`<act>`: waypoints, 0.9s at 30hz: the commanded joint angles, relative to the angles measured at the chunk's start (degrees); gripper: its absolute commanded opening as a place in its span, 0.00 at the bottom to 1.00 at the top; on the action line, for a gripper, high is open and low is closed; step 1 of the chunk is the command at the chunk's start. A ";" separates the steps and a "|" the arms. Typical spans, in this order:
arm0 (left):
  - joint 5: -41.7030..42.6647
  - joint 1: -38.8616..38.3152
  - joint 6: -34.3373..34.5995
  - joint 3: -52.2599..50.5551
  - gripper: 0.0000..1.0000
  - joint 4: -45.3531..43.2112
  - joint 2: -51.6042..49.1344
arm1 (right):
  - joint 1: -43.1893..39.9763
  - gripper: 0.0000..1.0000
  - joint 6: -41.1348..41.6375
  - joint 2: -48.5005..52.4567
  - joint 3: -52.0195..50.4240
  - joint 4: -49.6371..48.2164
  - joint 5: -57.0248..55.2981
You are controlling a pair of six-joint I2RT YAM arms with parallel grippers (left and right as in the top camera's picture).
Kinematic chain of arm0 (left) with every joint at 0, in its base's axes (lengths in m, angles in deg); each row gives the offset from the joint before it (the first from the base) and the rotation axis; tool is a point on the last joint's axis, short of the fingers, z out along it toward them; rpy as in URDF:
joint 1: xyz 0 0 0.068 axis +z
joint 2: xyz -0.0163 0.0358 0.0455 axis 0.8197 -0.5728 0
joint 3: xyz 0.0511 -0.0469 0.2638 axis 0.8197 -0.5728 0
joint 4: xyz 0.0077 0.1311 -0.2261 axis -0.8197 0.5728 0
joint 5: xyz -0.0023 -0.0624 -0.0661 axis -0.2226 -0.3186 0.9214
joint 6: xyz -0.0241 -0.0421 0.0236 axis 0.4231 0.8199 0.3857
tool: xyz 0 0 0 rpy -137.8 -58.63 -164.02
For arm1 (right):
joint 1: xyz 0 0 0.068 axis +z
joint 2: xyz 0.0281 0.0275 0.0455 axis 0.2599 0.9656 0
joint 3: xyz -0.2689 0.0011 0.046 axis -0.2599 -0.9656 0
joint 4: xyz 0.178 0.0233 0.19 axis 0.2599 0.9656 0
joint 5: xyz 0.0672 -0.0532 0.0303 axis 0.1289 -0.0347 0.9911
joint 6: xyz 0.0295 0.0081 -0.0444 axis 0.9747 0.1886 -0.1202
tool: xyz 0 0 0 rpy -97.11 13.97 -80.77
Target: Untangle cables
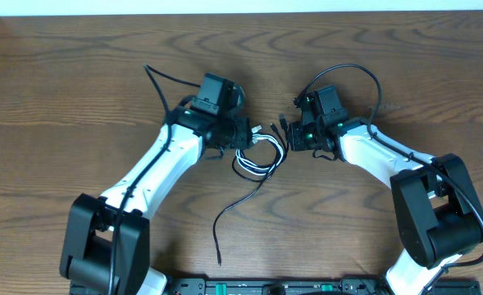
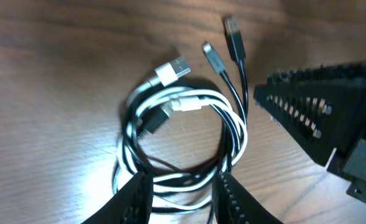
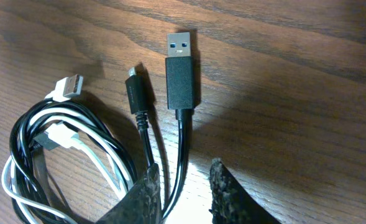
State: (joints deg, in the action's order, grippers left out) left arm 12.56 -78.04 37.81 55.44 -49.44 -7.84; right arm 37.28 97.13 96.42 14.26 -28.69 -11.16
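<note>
Two arms rise from the near edge of the tabletop [image 1: 77,82] and bend inward. The left arm [image 1: 155,168] slants up from one corner and the right arm [image 1: 380,156] from the other. Their wrists nearly meet over the middle, with the pincers facing each other. Between them lies a small coil [image 1: 256,157] of black cable [image 3: 181,134] and white cable [image 2: 235,134] wound together, flat on the wood.

The left pincer [image 2: 183,180] is partly open, its fingers [image 2: 133,202] overlapping the near arc of the coil in the left wrist view. Several black and white strands show through the gap, and I cannot tell whether either finger touches them. The right pincer [image 3: 183,167] is open too, by a narrower gap. One black strand runs up through that gap without being clamped. A second black strand passes just beside one finger and partly behind it.

In the right wrist view, the strand in the gap ends in a black USB plug [image 3: 183,74]. Its long axis points straight away from the pincer, metal tip farthest out. Just beside it a smaller black plug [image 3: 136,92] lies nearly parallel, leaning slightly toward the coil. The white USB plug [image 3: 68,87] sticks out from the coil's far edge at a slant to them. All three plugs lie just outside the ring, clear of the fingers.

From overhead, one loose black tail [image 1: 225,217] leaves the coil on the near side and curves toward the robot's base. It ends well apart from both pincers.
</note>
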 commanded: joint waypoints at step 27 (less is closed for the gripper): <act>-11.74 -6.99 10.27 -3.19 0.35 7.23 -6.91 | 7.04 0.19 2.75 0.70 0.68 -1.55 -2.32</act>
State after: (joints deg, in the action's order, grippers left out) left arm 4.43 -85.07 47.64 52.75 -42.47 -13.90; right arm 44.04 99.05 96.42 14.26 -30.26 -11.03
